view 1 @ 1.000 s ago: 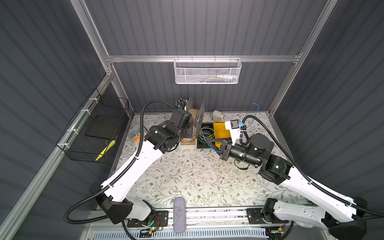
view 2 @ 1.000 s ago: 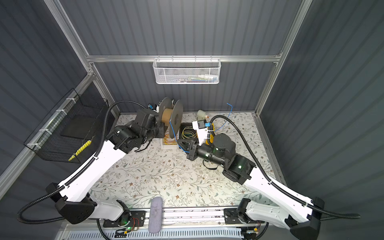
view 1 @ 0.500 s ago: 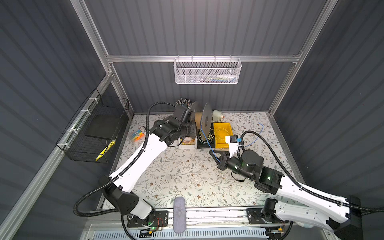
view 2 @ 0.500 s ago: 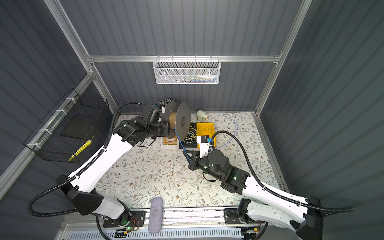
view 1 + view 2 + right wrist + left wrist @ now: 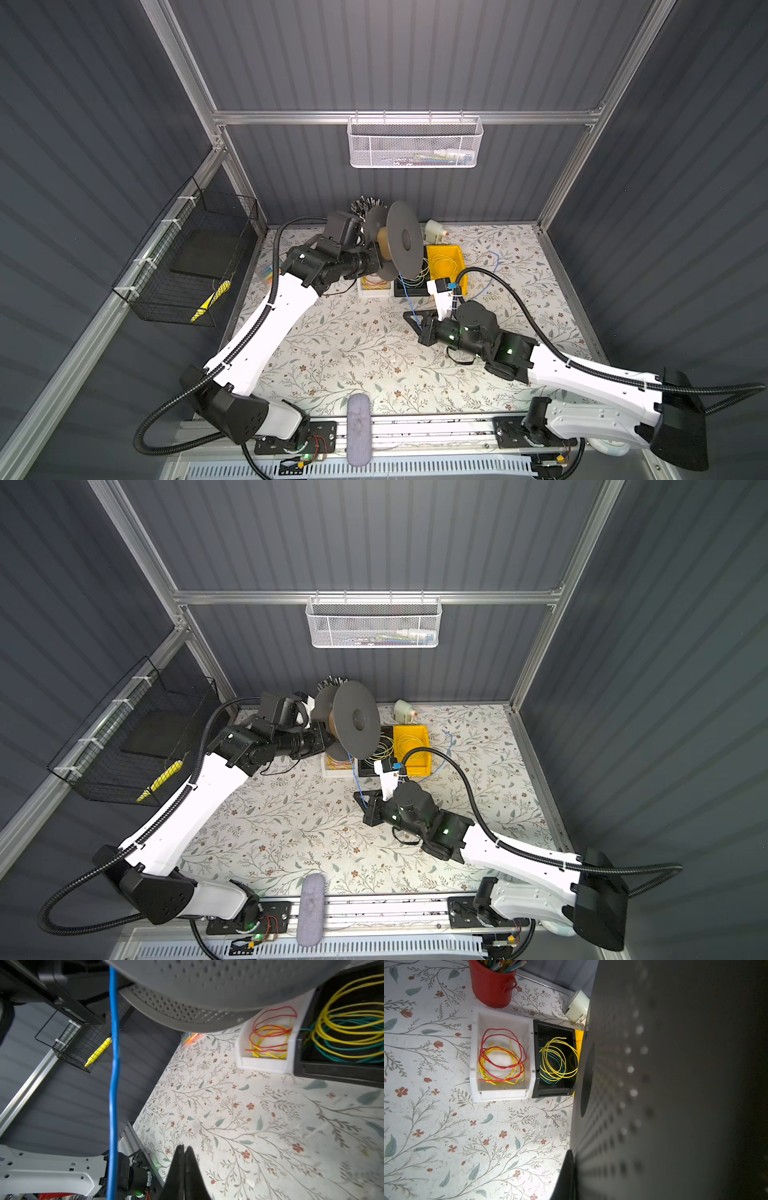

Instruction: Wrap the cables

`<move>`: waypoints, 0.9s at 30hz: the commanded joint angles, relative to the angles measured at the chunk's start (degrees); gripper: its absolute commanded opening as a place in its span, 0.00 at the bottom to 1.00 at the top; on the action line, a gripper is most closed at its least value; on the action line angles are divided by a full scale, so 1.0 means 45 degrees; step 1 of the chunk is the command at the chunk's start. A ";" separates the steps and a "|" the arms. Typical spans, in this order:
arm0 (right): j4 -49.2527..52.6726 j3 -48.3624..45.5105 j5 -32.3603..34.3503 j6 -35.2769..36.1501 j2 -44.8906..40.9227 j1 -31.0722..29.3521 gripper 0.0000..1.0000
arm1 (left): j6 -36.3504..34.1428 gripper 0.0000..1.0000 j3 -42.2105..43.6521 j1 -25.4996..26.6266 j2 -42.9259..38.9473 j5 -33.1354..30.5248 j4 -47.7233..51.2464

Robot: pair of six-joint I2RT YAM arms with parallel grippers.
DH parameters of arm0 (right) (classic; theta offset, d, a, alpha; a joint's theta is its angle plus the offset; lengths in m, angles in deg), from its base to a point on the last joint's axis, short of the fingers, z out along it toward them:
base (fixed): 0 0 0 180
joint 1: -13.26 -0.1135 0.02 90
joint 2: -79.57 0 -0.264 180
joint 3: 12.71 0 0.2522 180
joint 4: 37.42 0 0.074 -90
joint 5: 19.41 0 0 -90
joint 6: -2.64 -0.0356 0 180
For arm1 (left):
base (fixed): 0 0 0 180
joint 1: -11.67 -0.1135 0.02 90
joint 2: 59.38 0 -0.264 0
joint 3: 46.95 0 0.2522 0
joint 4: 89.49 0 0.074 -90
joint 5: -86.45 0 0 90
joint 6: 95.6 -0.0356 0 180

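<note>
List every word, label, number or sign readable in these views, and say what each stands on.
No text can be read in any view.
Blue tag on the white wrist mount: too small to read.
Orange packet at the table's edge: blurred.
Contents of the white mesh basket: too small to read.

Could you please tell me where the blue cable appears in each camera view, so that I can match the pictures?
In a top view: the blue cable runs down from the grey spool, centre.
In a top view: same place, below the spool.
Left wrist: not in it; the spool blocks much of the picture.
Right wrist: a thick line crossing the whole picture.
Shared landmark: the spool, seen in all four.
</note>
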 commanded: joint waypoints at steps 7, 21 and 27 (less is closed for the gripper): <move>0.4309 -0.2227 -0.2982 0.1214 -0.0222 -0.0214 0.00 | 0.1552 0.00 -0.3435 -0.3089 0.0678 0.0160 -0.5304; 0.5359 -0.1631 -0.9008 0.3041 -0.0646 0.4691 0.10 | 0.0884 0.00 -0.2043 -0.5220 0.0035 0.8972 -0.5343; 0.3058 -0.1451 -1.1390 0.1836 -0.0393 0.4403 0.34 | 0.0626 0.00 -0.2412 -0.5220 0.0463 0.9945 -0.4860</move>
